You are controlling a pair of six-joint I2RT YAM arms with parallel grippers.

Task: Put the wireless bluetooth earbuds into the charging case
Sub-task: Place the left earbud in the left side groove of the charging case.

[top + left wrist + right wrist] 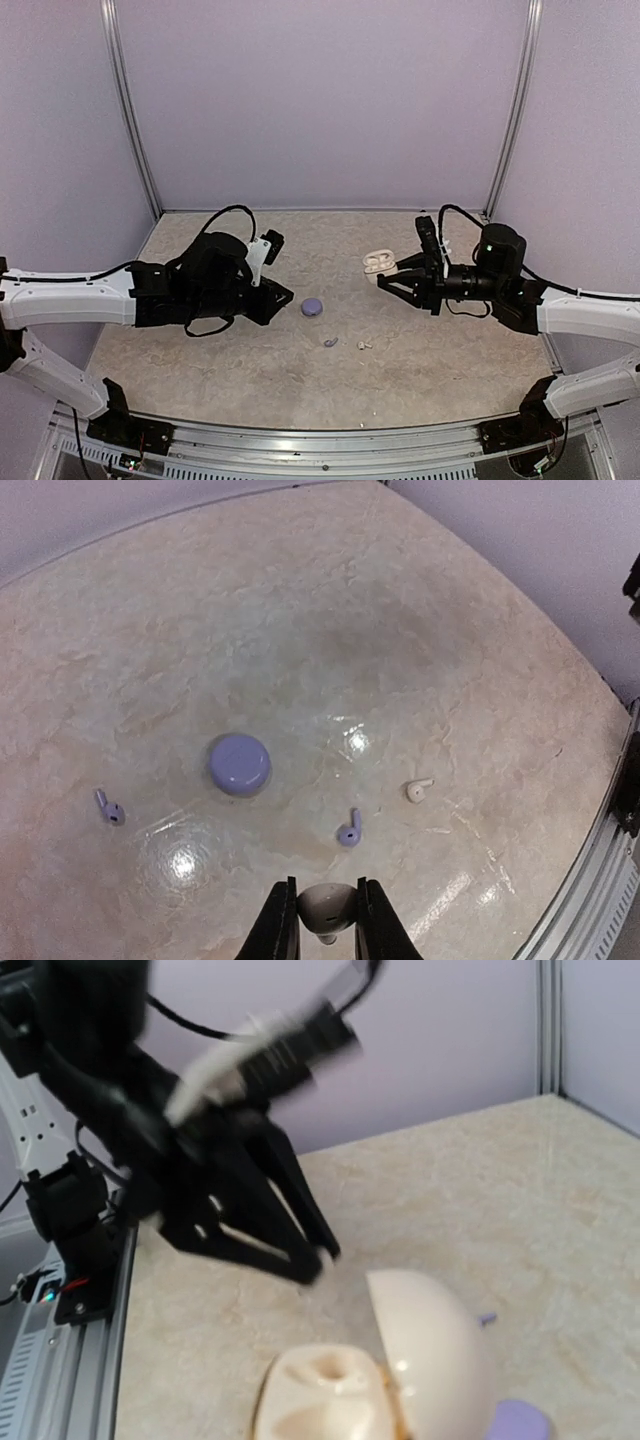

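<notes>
White earbud is pinched narrow in the left hand. Any tips for docking it?

Re: Carry it up to the open white case, well ahead of that hand past the lilac case, held in the right hand. Line the stem up with an empty socket, then ease off. Left arm reaches in high, hand tilted down at the bench. Can't tell if the right hand is spread or closed.

Two cases: a lilac case and a white case. Four earbuds, seen from the left wrist: a first lilac earbud left of the lilac case, a second lilac earbud and a first white earbud right of it, a second white earbud below it.
</notes>
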